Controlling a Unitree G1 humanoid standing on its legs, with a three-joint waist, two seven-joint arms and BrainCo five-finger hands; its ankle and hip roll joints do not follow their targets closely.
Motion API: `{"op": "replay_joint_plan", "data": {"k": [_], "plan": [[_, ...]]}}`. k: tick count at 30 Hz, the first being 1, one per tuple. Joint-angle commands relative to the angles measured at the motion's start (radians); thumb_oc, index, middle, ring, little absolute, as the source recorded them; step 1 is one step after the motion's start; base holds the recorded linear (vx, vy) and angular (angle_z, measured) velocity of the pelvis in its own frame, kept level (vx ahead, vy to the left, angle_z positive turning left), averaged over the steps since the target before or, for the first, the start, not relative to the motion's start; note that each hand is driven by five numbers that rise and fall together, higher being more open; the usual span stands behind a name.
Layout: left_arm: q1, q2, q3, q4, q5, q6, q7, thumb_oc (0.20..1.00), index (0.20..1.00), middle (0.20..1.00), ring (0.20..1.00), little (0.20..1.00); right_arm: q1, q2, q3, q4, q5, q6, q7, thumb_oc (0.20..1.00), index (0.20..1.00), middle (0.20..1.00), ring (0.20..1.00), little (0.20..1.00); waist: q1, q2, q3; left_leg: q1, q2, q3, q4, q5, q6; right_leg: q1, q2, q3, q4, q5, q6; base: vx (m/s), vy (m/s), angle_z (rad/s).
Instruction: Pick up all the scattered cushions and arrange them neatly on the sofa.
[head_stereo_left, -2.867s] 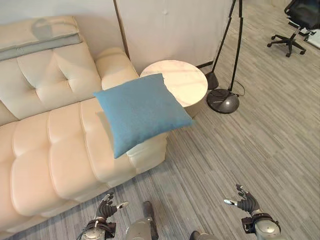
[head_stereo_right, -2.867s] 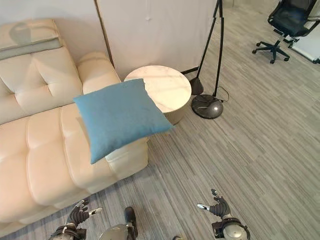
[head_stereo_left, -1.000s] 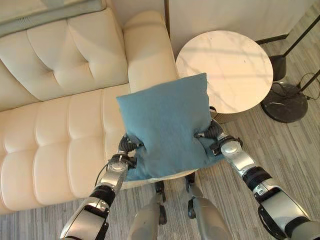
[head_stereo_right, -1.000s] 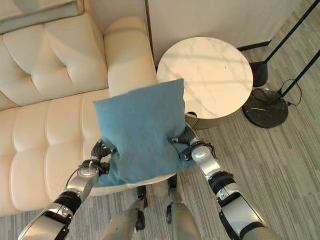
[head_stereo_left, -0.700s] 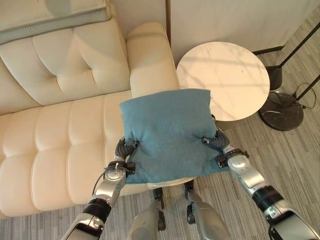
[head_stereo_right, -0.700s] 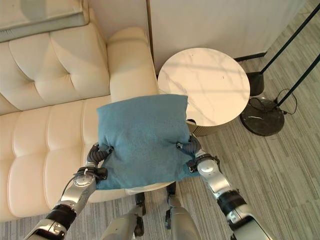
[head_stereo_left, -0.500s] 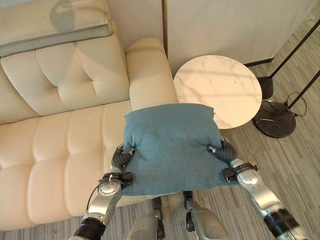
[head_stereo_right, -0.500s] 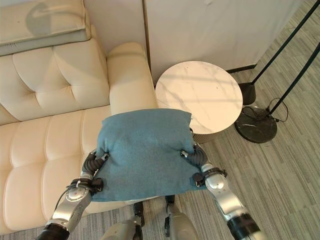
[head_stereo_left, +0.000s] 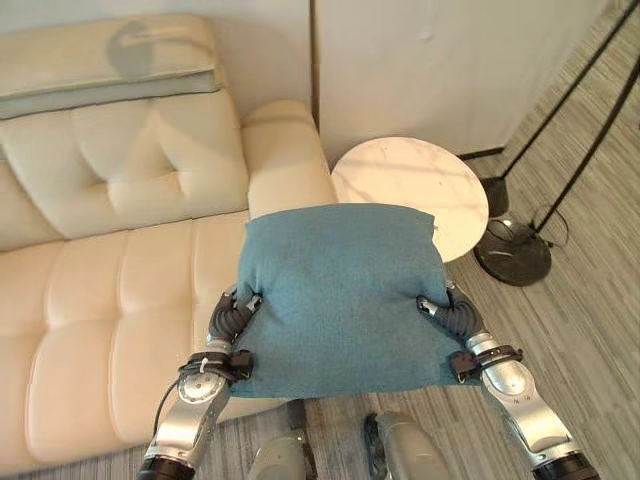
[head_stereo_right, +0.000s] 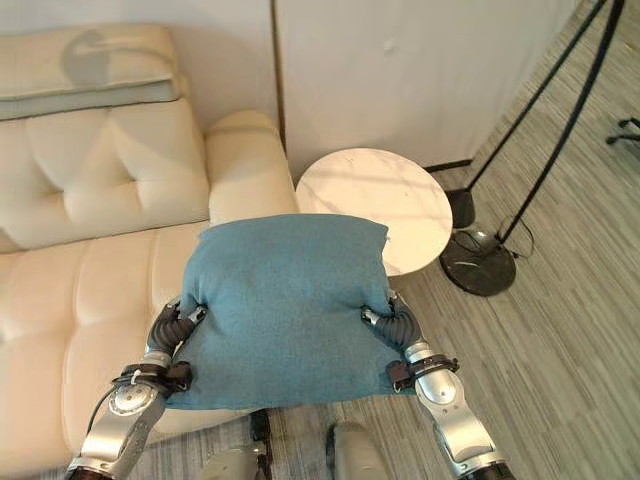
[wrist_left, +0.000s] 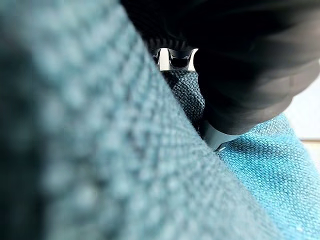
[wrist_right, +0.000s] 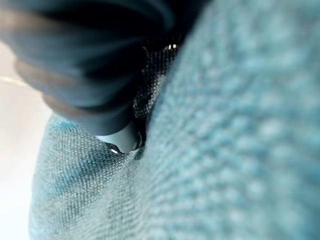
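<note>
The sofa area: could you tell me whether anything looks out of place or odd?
Nothing looks damaged or spilled. The blue cushion is off the sofa, held flat between the left hand and right hand, overlapping the round side table.

Soft, even daylight is falling across the cream sofa; close up, the blue cushion is blurring, perhaps from nearness.
</note>
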Motion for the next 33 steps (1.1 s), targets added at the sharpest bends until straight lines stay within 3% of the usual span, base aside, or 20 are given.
{"op": "replay_joint_plan", "data": {"k": [1,3,4,5,8,9,11,12,13,14,16,19,28,31,33], "plan": [[-0.048,0.007,-0.040,-0.072,0.022,-0.093,-0.019,0.200,0.200,0.200,0.200,0.200,-0.043,0.039,-0.019,-0.058,0.056,-0.115,-0.016,0.200,0.200,0.200,0.200,0.200,0.036,0.008,-0.118,-0.142,-0.055,-0.060,-0.032,0.027,-0.071,0.138,0.081,0.014,-0.262,0.047,-0.094,-0.39,-0.202,0.59],[-0.069,-0.002,-0.049,-0.080,0.012,-0.096,-0.016,0.200,0.200,0.200,0.200,0.200,-0.063,0.018,-0.020,-0.043,0.054,-0.108,-0.027,0.200,0.200,0.200,0.200,0.200,0.035,0.030,-0.093,-0.183,-0.045,-0.068,-0.019,0.046,-0.109,0.108,0.088,-0.013,-0.280,0.055,-0.113,-0.47,-0.068,0.87],[-0.084,-0.005,-0.060,-0.087,0.018,-0.100,-0.023,0.200,0.200,0.200,0.200,0.200,-0.081,-0.004,-0.016,-0.027,0.050,-0.104,-0.034,0.200,0.200,0.200,0.200,0.200,0.021,0.027,-0.076,-0.188,-0.058,-0.084,0.041,-0.005,-0.093,0.081,0.064,-0.047,-0.295,0.081,-0.106,-0.41,0.026,0.72],[-0.084,-0.006,-0.060,-0.087,0.018,-0.100,-0.023,0.200,0.200,0.200,0.200,0.200,-0.081,-0.005,-0.016,-0.026,0.050,-0.104,-0.034,0.200,0.200,0.200,0.200,0.200,0.020,0.030,-0.078,-0.193,-0.056,-0.085,0.044,-0.004,-0.094,0.078,0.067,-0.048,-0.297,0.085,-0.107,-0.37,0.028,0.59],[-0.098,-0.008,-0.069,-0.105,0.024,-0.101,-0.036,0.200,0.200,0.200,0.200,0.200,-0.077,-0.019,-0.014,-0.028,0.044,-0.100,-0.028,0.200,0.200,0.200,0.200,0.200,-0.017,0.004,-0.082,-0.152,-0.050,-0.050,0.172,-0.121,-0.073,0.036,0.005,-0.104,-0.324,0.151,-0.089,-0.22,0.007,0.55],[-0.098,-0.009,-0.069,-0.105,0.024,-0.101,-0.036,0.200,0.200,0.200,0.200,0.200,-0.077,-0.019,-0.014,-0.028,0.044,-0.100,-0.028,0.200,0.200,0.200,0.200,0.200,-0.018,0.005,-0.083,-0.153,-0.050,-0.050,0.172,-0.121,-0.073,0.035,0.006,-0.104,-0.324,0.151,-0.090,-0.17,0.012,0.68],[-0.110,-0.023,-0.092,-0.105,0.003,-0.106,-0.045,0.200,0.200,0.200,0.200,0.200,-0.054,-0.027,-0.022,-0.038,0.042,-0.100,-0.018,0.200,0.200,0.200,0.200,0.200,-0.052,-0.009,-0.094,-0.075,-0.015,0.020,0.225,-0.203,-0.069,0.032,-0.039,-0.162,-0.365,0.177,-0.084,-0.14,0.027,0.61],[-0.111,-0.023,-0.092,-0.105,0.003,-0.106,-0.045,0.200,0.200,0.200,0.200,0.200,-0.054,-0.027,-0.022,-0.038,0.042,-0.100,-0.018,0.200,0.200,0.200,0.200,0.200,-0.052,-0.009,-0.094,-0.077,-0.015,0.019,0.224,-0.201,-0.069,0.032,-0.039,-0.162,-0.367,0.180,-0.084,-0.11,0.074,0.78],[-0.127,-0.026,-0.105,-0.089,-0.013,-0.104,-0.043,0.200,0.200,0.200,0.200,0.200,-0.040,-0.025,-0.034,-0.032,0.052,-0.101,-0.013,0.200,0.200,0.200,0.200,0.200,-0.080,0.000,-0.103,-0.001,0.038,0.110,0.200,-0.212,-0.082,0.027,-0.061,-0.226,-0.373,0.190,-0.079,-0.09,0.102,1.12],[-0.128,-0.028,-0.108,-0.079,-0.017,-0.102,-0.044,0.200,0.200,0.200,0.200,0.200,-0.030,-0.021,-0.042,-0.029,0.057,-0.100,-0.014,0.200,0.200,0.200,0.200,0.200,-0.094,0.012,-0.112,0.038,0.054,0.148,0.156,-0.203,-0.093,0.031,-0.064,-0.258,-0.389,0.190,-0.076,-0.08,0.158,1.16],[-0.112,-0.028,-0.100,-0.064,-0.008,-0.095,-0.047,0.200,0.200,0.200,0.200,0.200,-0.020,-0.012,-0.054,-0.008,0.064,-0.092,-0.014,0.200,0.200,0.200,0.200,0.200,-0.115,0.035,-0.128,0.074,0.064,0.170,0.070,-0.182,-0.112,0.050,-0.062,-0.298,-0.425,0.197,-0.063,0.02,0.150,1.05],[-0.087,-0.021,-0.072,-0.054,0.010,-0.081,-0.049,0.200,0.200,0.200,0.200,0.200,-0.025,-0.002,-0.048,0.012,0.064,-0.075,-0.015,0.200,0.200,0.200,0.200,0.200,-0.108,0.023,-0.119,0.050,0.042,0.123,0.102,-0.197,-0.109,0.071,-0.076,-0.293,-0.439,0.216,-0.062,0.05,0.137,0.58],[-0.043,0.007,-0.021,-0.066,0.016,-0.076,-0.054,0.200,0.200,0.200,0.200,0.200,-0.061,0.017,-0.010,0.007,0.062,-0.053,0.016,0.200,0.200,0.200,0.200,0.200,-0.055,-0.014,-0.114,0.035,-0.010,0.080,0.143,-0.253,-0.056,0.083,-0.121,-0.265,-0.401,0.219,-0.031,0.06,0.166,0.03],[-0.024,0.013,-0.006,-0.081,0.014,-0.072,-0.052,0.200,0.200,0.200,0.200,0.200,-0.053,0.032,0.010,-0.013,0.064,-0.050,0.042,0.200,0.200,0.200,0.200,0.200,-0.034,-0.015,-0.109,0.033,-0.039,0.048,0.144,-0.269,-0.029,0.067,-0.149,-0.252,-0.323,0.206,-0.021,0.10,0.238,-0.02],[-0.011,0.020,0.004,-0.088,0.014,-0.068,-0.053,0.200,0.200,0.200,0.200,0.200,-0.056,0.039,0.022,-0.018,0.064,-0.047,0.055,0.200,0.200,0.200,0.200,0.200,-0.026,-0.013,-0.100,0.040,-0.066,0.029,0.144,-0.281,-0.004,0.026,-0.177,-0.233,-0.215,0.239,-0.015,0.11,0.265,0.05]]}}
